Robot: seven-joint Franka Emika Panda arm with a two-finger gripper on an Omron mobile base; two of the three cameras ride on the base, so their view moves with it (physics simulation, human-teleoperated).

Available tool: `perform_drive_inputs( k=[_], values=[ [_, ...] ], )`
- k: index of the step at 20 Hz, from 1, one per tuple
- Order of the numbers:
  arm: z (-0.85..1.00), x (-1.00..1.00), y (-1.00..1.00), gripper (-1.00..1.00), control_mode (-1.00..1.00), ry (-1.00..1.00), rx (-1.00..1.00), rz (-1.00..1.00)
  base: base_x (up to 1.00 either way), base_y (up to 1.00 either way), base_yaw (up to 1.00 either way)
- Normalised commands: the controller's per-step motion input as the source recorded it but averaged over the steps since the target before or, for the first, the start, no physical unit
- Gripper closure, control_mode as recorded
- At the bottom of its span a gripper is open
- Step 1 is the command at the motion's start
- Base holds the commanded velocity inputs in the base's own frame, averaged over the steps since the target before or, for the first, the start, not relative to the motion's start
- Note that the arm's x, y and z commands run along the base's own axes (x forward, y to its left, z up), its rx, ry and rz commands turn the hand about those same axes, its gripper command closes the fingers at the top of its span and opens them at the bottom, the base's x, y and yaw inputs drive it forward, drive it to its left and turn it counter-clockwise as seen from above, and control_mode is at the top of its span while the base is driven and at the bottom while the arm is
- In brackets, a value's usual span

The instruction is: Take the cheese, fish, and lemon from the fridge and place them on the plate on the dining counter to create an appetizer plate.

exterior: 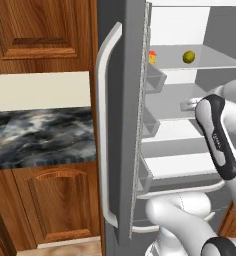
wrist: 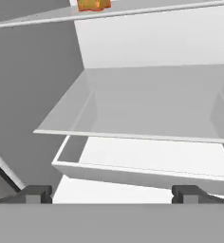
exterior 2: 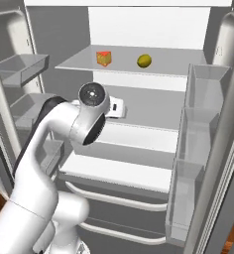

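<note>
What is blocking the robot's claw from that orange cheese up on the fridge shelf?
The shelf itself. The open gripper points into the fridge one level below, so the shelf carrying the cheese and lemon lies between them. It would likely need to rise first.

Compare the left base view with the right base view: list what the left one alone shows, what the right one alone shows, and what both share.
Left base view alone: the marbled stone counter over brown wood cabinets, and the outer face of the fridge door with its long curved handle.

Right base view alone: the right-hand door's inner bins.

Both: the open fridge, the cheese and the lemon apart on the same upper shelf, and the white arm reaching toward a middle shelf.
</note>
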Motion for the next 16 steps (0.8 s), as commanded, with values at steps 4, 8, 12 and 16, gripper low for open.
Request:
perform_drive_inputs(
  k=[4, 8, 12, 16],
  values=[
    [0.84, 0.69, 0.01, -1.00, -1.00, -0.08, 0.02, 0.02, 0.00, 0.00, 0.00],
    [0.86, 0.67, 0.14, -1.00, -1.00, -0.01, 0.00, 0.00, 0.00, 0.00, 0.00],
    [0.78, 0.51, 0.23, -1.00, -1.00, 0.00, 0.00, 0.00, 0.00, 0.00, 0.00],
    [0.41, 0.55, 0.26, -1.00, -1.00, -0.01, 0.00, 0.01, 0.00, 0.00, 0.00]
  ],
)
